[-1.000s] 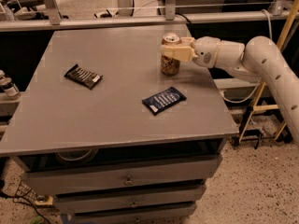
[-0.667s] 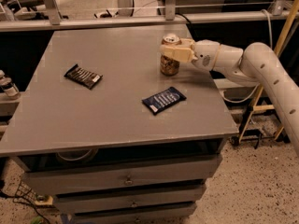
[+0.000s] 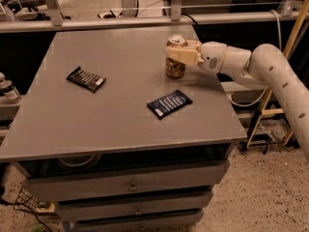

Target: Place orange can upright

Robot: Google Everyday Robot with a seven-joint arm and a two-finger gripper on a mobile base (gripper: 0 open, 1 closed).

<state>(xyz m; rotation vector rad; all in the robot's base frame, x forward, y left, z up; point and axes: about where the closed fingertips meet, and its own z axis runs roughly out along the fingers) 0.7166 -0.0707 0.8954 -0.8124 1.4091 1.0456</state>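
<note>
The orange can (image 3: 175,68) stands upright on the grey table (image 3: 96,124), near its far right corner, with its silver top rim facing up. My gripper (image 3: 177,53) reaches in from the right on a white arm. Its pale fingers (image 3: 184,54) wrap the can's upper half, but it is opening. The can's base appears to rest on the table top.
A black snack wrapper (image 3: 86,79) lies at the left of the table. A dark blue wrapper (image 3: 169,103) lies just in front of the can. Drawers (image 3: 130,182) sit under the table. Small bottles (image 3: 7,88) stand off the left edge. A metal rail (image 3: 96,23) runs behind.
The arm's elbow has shifted slightly. The can and the gripper stay in nearly the same place, and the wrappers have not moved.
</note>
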